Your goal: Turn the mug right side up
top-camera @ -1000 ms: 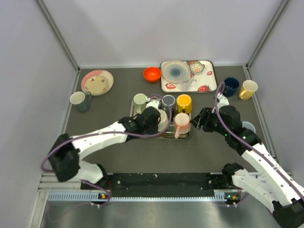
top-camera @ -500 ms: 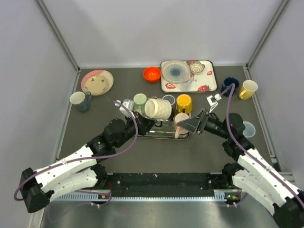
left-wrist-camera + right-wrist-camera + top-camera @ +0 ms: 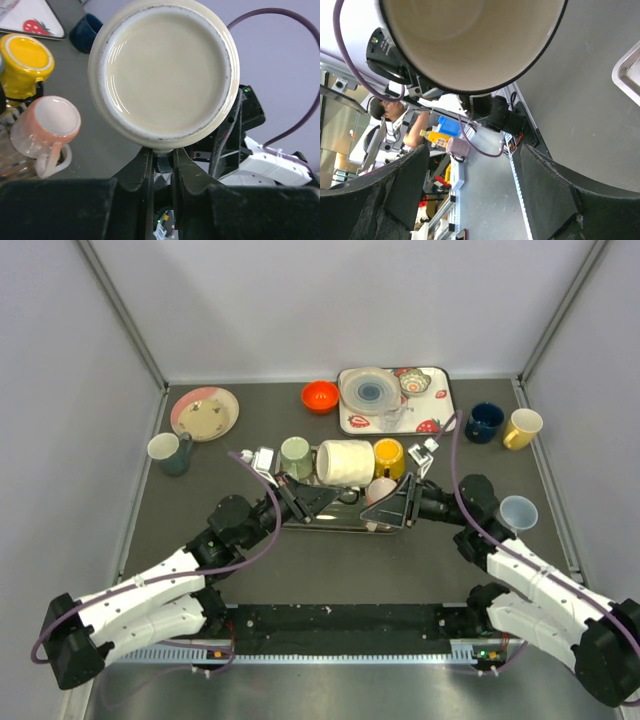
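The cream mug (image 3: 345, 462) hangs in the air above the metal tray (image 3: 335, 523), lying on its side. Its base (image 3: 165, 75) faces the left wrist camera and its open mouth (image 3: 465, 40) faces the right wrist camera. My left gripper (image 3: 320, 492) comes from the left and is shut on the mug's handle (image 3: 164, 149), which is pinched between its jaws just below the base. My right gripper (image 3: 388, 504) sits just right of and below the mug, open. Its fingers (image 3: 405, 185) stand wide apart, below the mug's rim, with nothing between them.
On the tray stand a pink mug (image 3: 380, 490), a yellow mug (image 3: 388, 458) and a green mug (image 3: 294, 455). Behind are an orange bowl (image 3: 320, 396), a strawberry tray (image 3: 438, 408) with dishes, a plate (image 3: 204, 412). A dark mug (image 3: 170, 452) stands left; a navy mug (image 3: 485, 422), yellow mug (image 3: 522, 427) and blue cup (image 3: 518, 510) right.
My left arm has lifted the cream mug off the tray, tipped it onto its side and carried it right. My right gripper has opened wider and come in under the mug's mouth.
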Robot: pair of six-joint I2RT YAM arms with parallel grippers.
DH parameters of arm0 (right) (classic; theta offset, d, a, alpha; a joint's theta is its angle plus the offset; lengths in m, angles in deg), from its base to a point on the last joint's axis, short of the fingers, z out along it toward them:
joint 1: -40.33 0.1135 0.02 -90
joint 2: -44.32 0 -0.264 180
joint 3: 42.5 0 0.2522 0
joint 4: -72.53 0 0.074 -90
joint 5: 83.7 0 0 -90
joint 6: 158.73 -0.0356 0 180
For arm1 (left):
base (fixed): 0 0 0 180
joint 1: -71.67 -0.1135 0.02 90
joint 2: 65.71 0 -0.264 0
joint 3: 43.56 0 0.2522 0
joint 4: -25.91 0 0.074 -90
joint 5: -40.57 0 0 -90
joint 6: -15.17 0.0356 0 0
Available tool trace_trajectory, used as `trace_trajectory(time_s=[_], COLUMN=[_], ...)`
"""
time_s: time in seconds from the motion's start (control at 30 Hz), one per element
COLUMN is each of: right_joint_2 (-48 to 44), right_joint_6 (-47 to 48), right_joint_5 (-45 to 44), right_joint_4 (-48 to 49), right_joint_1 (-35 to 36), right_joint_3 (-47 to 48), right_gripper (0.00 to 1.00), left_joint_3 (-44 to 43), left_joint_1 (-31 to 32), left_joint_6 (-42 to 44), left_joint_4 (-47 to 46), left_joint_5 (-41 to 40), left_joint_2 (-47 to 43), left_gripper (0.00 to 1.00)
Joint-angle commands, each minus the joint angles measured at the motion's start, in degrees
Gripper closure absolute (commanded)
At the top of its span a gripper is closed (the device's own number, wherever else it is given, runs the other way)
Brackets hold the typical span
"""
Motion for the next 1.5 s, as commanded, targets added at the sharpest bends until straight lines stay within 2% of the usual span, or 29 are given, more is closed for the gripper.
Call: trace_trajectory(time_s=[0.0,0.3,0.67,0.77,0.87,0.9,0.97,1.07,1.13,1.17,1.27,1.3,1.33,1.43,1.47], right_joint_2=[2.18,5.44,12.12,12.56,12.91,13.0,13.0,13.0,12.65,12.3,10.46,9.32,7.31,4.13,2.64], right_joint_6=[1.08,-1.82,-4.37,-4.89,-5.68,-6.12,-6.56,-7.18,-7.18,-6.92,-3.07,1.39,4.04,13.54,15.3], right_joint_5=[0.74,-3.91,-4.61,-5.32,-6.02,-6.2,-6.81,-7.87,-8.66,-8.92,-9.89,-10.41,-11.9,-15.59,-16.39], right_joint_4=[5.02,13.27,17.5,18.47,20.39,21.1,22.85,24.71,25.5,25.42,18.07,10.11,4.81,-9.68,-12.18], right_joint_1=[1.36,1.54,3.91,4.08,4.08,4.0,4.0,4.08,4.08,4.08,4.08,4.08,4.08,4.08,4.08], right_joint_3=[3.55,4.26,7.07,7.33,7.34,7.16,6.81,6.11,5.93,5.76,7.5,8.29,9.17,12.86,14.53], right_gripper=[0.26,0.28,0.41,0.48,0.62,0.69,0.74,0.88,0.94,1.0,1.0,1.0,1.0,1.0,1.0], left_joint_3=[-0.22,0.48,1.45,2.15,2.76,3.03,3.38,3.82,4.08,4.17,4.26,4.43,4.61,4.61,4.52], left_joint_1=[-0.13,-0.13,-0.13,-0.13,-0.13,-0.13,-0.13,-0.22,-0.22,-0.22,-0.13,-0.13,-0.13,-0.13,-0.22], left_joint_6=[-4.18,-7.34,-9.01,-9.63,-9.98,-10.07,-10.07,-9.81,-9.63,-9.37,-8.23,-7.18,-6.73,-4.63,-4.1], left_joint_4=[-13.75,-16.13,-18.5,-19.37,-20.08,-20.08,-20.08,-19.91,-19.9,-19.73,-18.33,-17.89,-17.54,-15.34,-13.94], left_joint_5=[4.01,6.82,10.07,10.86,11.56,11.48,11.57,11.13,10.95,10.95,9.99,9.2,8.67,6.31,5.69], left_joint_2=[0.66,2.94,5.31,5.84,5.76,5.75,5.41,4.7,4.44,4.18,3.39,3.03,2.68,0.93,0.05], left_gripper=[1.0,1.0,1.0,1.0,1.0,1.0,1.0,1.0,1.0,1.0,1.0,1.0,0.89,0.71,0.61])
